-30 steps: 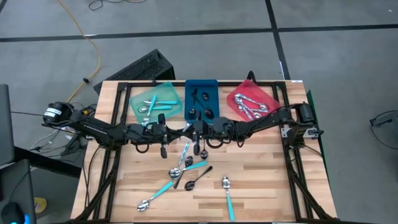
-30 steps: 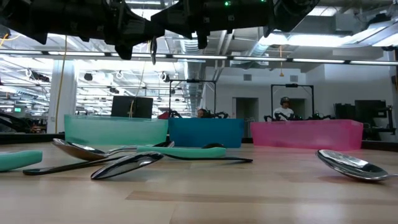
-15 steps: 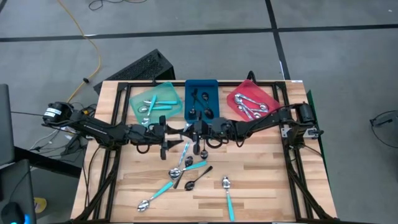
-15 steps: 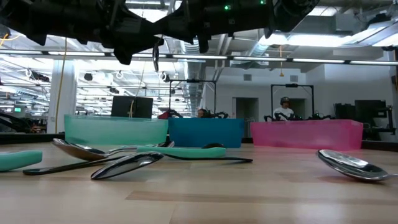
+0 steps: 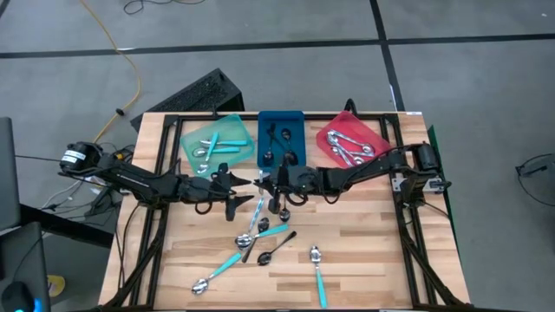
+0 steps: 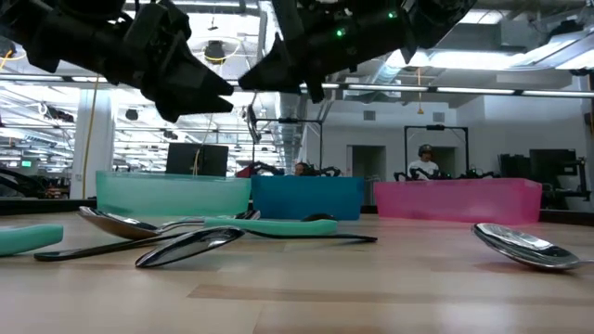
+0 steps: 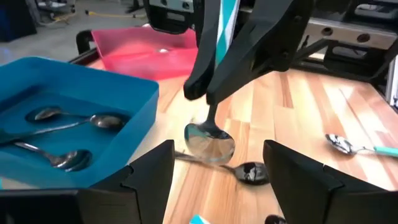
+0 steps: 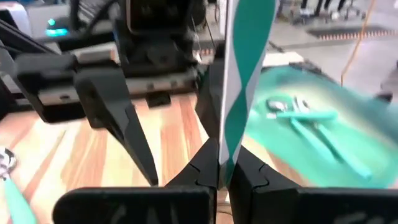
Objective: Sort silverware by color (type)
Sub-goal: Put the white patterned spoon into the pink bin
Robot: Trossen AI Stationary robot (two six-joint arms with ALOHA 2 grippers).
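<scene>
On the wooden table (image 5: 364, 251) at mid-frame, my right gripper (image 5: 264, 183) clamped one teal-handled spoon (image 7: 214, 74); my left gripper (image 5: 241, 198) stood partly open. Three trays held spoons.

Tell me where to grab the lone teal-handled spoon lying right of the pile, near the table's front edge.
Grip the lone spoon mid-way along its teal handle, coming straight down with jaws across its width. It lies flat, clear of the other spoons, and the handle is straight where the bowl is rounded.
</scene>
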